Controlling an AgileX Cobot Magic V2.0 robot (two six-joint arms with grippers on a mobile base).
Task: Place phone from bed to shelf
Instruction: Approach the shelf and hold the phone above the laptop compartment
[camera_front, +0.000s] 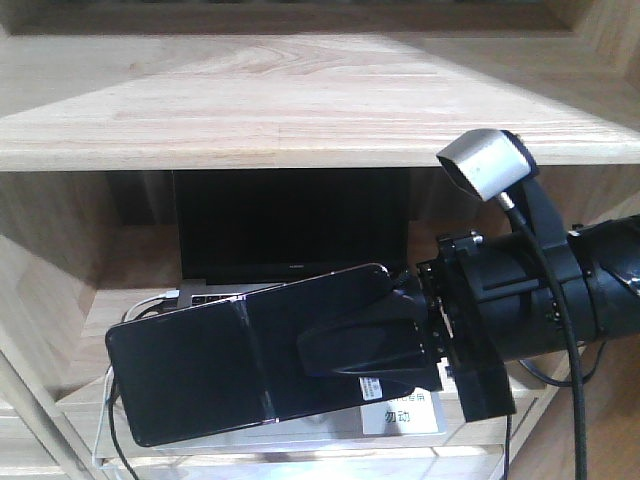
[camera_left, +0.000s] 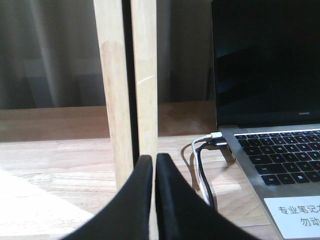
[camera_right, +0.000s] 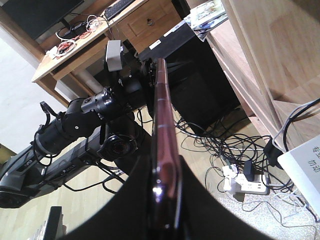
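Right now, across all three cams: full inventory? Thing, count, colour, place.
Large flat glossy black phone: 1, black with pinkish-gold edge, held in front of the shelf's lower bay.
Light natural-wood shelf: 1, pale wood, fills the front view.
Silver laptop with black screen: 1, open inside the lower bay.
White label with printed text: 1, on the laptop's palm rest.
White and black cables: a few, at the laptop's left side.
White power strip: 1, on the floor among tangled black cables.
Wooden desk: 1, brown, far background of the right wrist view.
Left gripper: black, jaws shut, empty.
Right gripper: black, jaws shut on the phone.
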